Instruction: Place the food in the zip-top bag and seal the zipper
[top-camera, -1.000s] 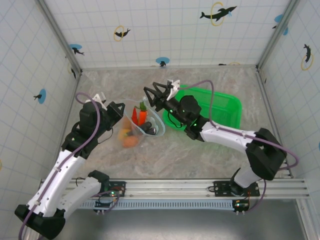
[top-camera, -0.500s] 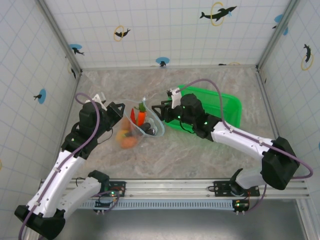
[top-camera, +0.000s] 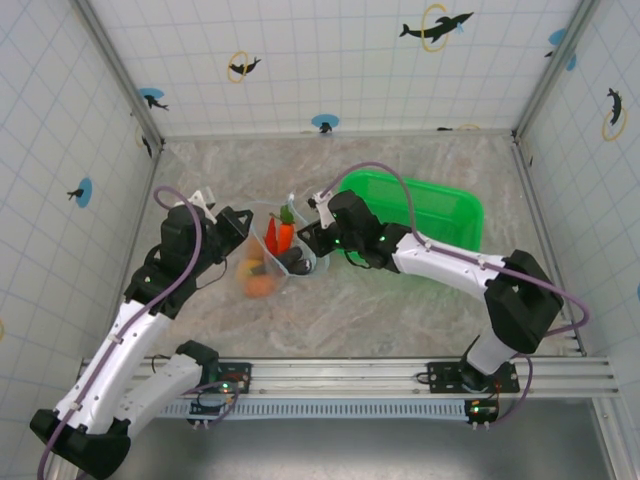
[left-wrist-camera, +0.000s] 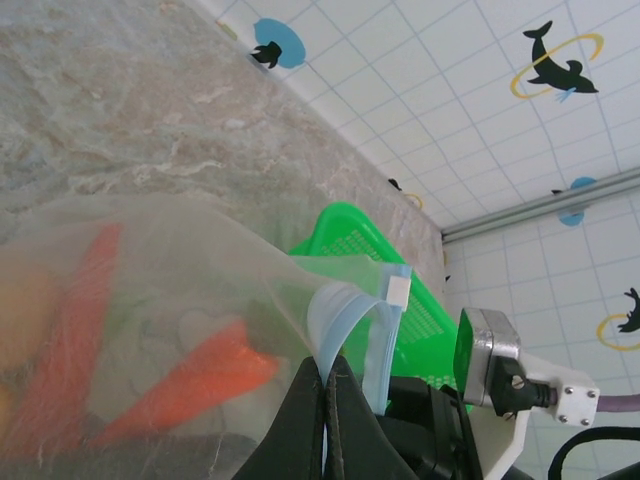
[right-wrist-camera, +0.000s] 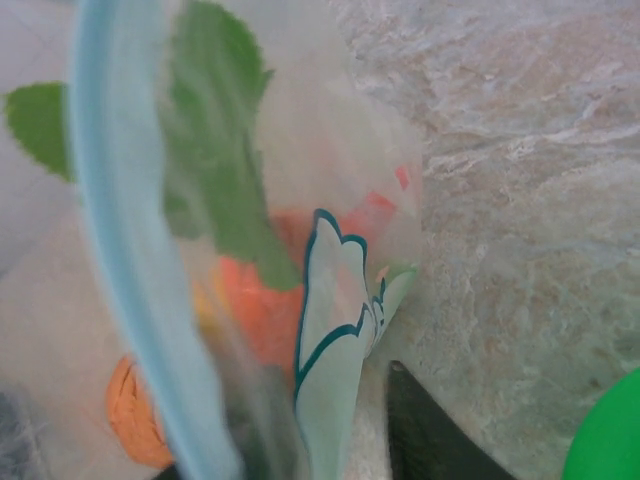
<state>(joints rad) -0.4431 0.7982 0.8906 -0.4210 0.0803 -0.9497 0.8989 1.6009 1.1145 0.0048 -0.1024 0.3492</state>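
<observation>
The zip-top bag (top-camera: 283, 262) sat on the marble table (top-camera: 400, 300) between the two arms, just left of the green mesh basket (top-camera: 440, 215), with its mouth lifted and gaping. The left claw (top-camera: 243, 228) was clenched on the bag's left edge, probably to hold the floppy film up so that the mouth stood open and nothing could spill. The carrot (top-camera: 285, 236) and red chili (top-camera: 270, 236) leaned near the mouth, with the dark eggplant (top-camera: 292, 260) and the brownish-orange oval (top-camera: 261, 285) deeper inside. The right claw (top-camera: 304, 234) was at the opposite end of the mouth, most likely there to take the zipper and begin the seal. The top view gave this layout but not the grips. The left wrist view showed its fingers (left-wrist-camera: 318, 400) pressed together on the film just under the pale blue zipper (left-wrist-camera: 350, 330), the carrot glowing orange through the plastic. The right wrist view showed the zipper as a blurred blue band very close by, a green leaf (right-wrist-camera: 225, 150), the elephant print (right-wrist-camera: 335, 300) and one dark finger (right-wrist-camera: 425, 430) beside the film. That claw had not yet closed on the rim.
</observation>
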